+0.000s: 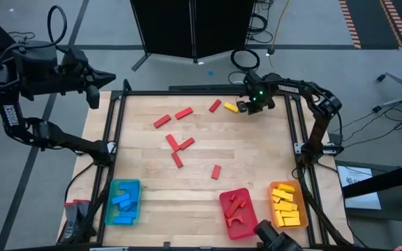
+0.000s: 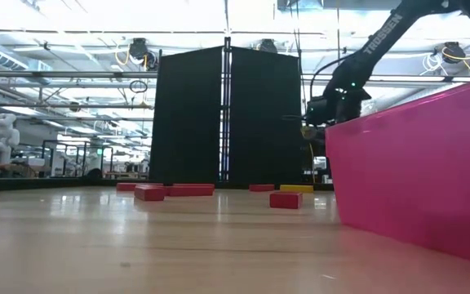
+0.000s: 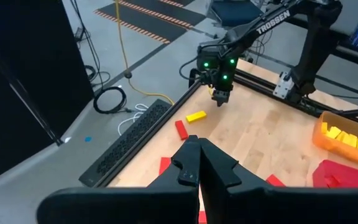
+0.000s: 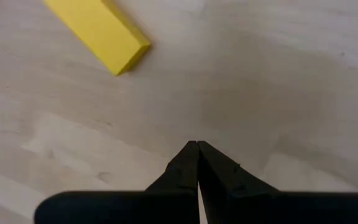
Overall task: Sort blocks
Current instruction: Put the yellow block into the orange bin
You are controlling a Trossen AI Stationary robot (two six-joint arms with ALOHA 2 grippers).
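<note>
Left gripper (image 1: 110, 78): parked off the table's far-left corner, above the floor; its two fingers (image 3: 188, 163) are pressed together with nothing between them.
Blue tray (image 1: 110, 197): near-left part of the table (image 1: 257, 150); it holds blue blocks (image 1: 123, 202), roughly five, overlapping so the count is unsure.
Loose red blocks (image 1: 162, 121): seven bars scattered on the bare wood, none in a tray.
Red blocks, left group: two lie side by side at the far-left of the scatter, one (image 1: 183, 113) just to the right of the other.
Red blocks, middle group: three bars (image 1: 172, 142) lie close together near the table's centre, at least two touching.
Red block, near: one bar (image 1: 216, 171) lies alone, between the centre cluster and the red tray.
Red block, far: one bar (image 1: 215, 106) lies near the far edge, just left of the yellow bar.
Red tray (image 1: 248, 223): near edge, right of centre; it holds several red pieces (image 1: 235, 206), too tangled to count.
Loose yellow block (image 1: 231, 107): one bar on the wood near the far edge, just beside the right gripper's tip, apart from it and outside the jaws.
Right gripper (image 1: 246, 108): low over the far side of the table, right of the yellow bar; its fingers (image 4: 188, 163) meet at the tips, empty, with the yellow bar lying ahead and to one side.
Orange tray (image 1: 276, 208): near-right corner; it holds yellow blocks (image 1: 287, 206), about six, stacked closely.
</note>
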